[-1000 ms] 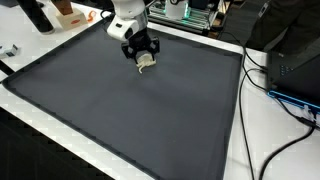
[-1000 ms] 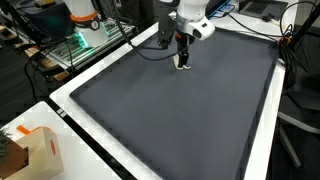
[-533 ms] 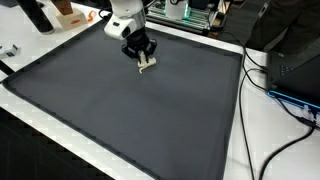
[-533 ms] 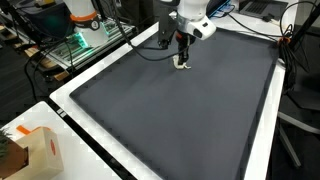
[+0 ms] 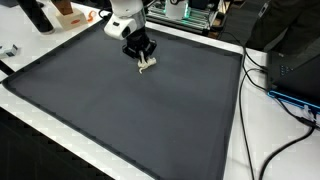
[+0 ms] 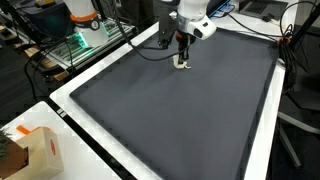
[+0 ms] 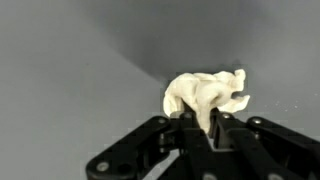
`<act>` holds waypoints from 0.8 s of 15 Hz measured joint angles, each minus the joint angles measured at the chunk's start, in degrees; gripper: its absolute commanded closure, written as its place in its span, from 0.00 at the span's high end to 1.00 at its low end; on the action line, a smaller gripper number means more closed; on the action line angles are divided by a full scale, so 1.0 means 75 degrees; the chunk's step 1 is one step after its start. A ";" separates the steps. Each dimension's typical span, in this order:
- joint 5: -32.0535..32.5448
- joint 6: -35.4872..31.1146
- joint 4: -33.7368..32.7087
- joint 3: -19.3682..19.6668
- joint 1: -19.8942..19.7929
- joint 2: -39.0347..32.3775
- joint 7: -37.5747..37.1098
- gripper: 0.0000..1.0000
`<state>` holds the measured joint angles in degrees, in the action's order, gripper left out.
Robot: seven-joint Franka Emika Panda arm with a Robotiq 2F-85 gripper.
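Pinched in the claw: one crumpled cream-white wad. Gripped at its lower edge between two black fingers drawn almost together, with only the wad's own thickness parting them. Bulged out past the fingertips in the wrist view, against plain dark grey surface.

In both exterior views, hung low over the far part of the surface, with the claw pointed straight down and the wad at its tip. Could not tell whether the wad touched the surface or sat just above it.

Counted: one claw, two fingers, one wad, one dark surface with a pale border. Off the surface in an exterior view, one cardboard box at the near corner, well apart from the claw. Several dark cables beside the border in an exterior view.
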<state>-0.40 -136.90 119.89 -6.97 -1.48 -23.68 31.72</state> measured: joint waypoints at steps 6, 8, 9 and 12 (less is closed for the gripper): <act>0.0000 0.0000 0.0000 -0.0001 0.0000 0.0000 0.0000 0.40; 0.0000 0.0000 0.0000 -0.0003 0.0000 0.0000 0.0000 0.41; 0.0000 0.0000 0.0000 -0.0005 0.0001 -0.0001 0.0000 0.49; 0.0000 0.0000 0.0000 -0.0024 0.0006 -0.0006 -0.0014 0.71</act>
<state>-0.40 -136.90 119.89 -7.15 -1.43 -23.72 31.62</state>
